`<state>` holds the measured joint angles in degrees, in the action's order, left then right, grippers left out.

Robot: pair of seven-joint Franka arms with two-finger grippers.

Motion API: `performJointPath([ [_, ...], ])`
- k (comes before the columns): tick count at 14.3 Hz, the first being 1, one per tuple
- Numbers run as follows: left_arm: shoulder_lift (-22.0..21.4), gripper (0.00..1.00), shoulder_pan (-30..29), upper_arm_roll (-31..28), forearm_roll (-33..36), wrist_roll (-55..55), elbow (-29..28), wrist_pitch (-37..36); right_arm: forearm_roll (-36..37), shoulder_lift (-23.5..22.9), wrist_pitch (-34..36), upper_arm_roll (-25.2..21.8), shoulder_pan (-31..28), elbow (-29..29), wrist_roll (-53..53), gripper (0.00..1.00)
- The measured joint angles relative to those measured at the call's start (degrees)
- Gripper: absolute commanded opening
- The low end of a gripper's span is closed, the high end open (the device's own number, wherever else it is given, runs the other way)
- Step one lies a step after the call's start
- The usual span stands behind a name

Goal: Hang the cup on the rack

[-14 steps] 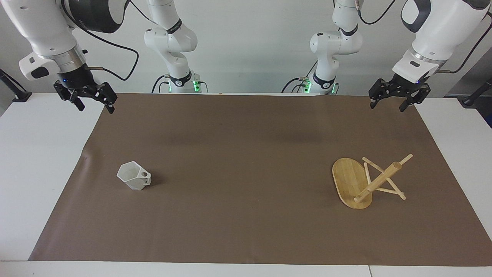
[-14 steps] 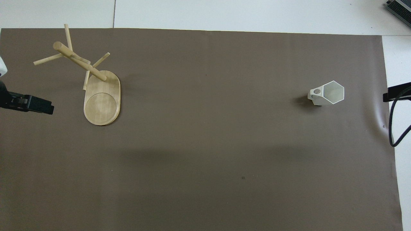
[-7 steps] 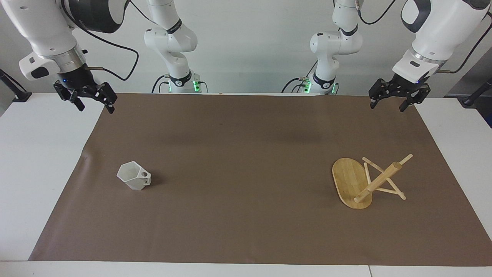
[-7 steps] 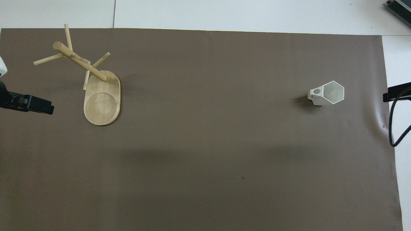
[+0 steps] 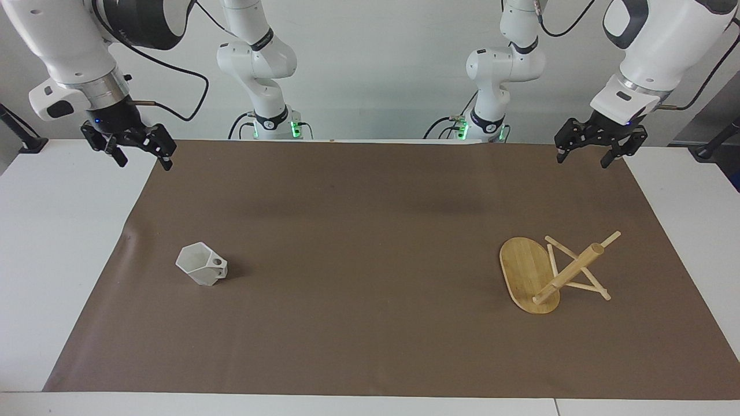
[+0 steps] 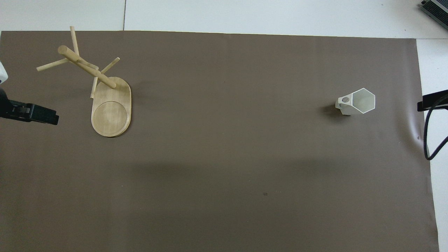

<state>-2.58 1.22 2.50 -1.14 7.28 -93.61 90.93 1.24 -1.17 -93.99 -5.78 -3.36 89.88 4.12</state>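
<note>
— Where's the small white faceted cup (image 5: 202, 268)?

— Upright toward the right arm's end of the tabletop; the bamboo mug rack (image 5: 552, 274) stands toward the left arm's end.

— Nearer arm?

— The right tool (image 5: 140, 154) — spread wide, raised at its corner. The left tool (image 5: 584, 153), also wide, waits.

Facing camera: high, looked toward robots. Overhead camera: steeply down, robots' direction. Both covered brown mat (image 5: 370, 260).

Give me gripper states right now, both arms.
Left gripper: open, holding nothing, waiting over the mat's edge at its own end of the table.
Right gripper: open, holding nothing, waiting over the mat's edge at its own end.
</note>
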Motion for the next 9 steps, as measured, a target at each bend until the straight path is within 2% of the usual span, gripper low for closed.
performJointPath([
  [9, 0.00, 1.00, 0.00, 0.00, 0.00, 0.00, 0.00, 0.00, 0.00, -0.39, -4.92, 0.02, 0.01, 1.68, 0.00, 1.00],
])
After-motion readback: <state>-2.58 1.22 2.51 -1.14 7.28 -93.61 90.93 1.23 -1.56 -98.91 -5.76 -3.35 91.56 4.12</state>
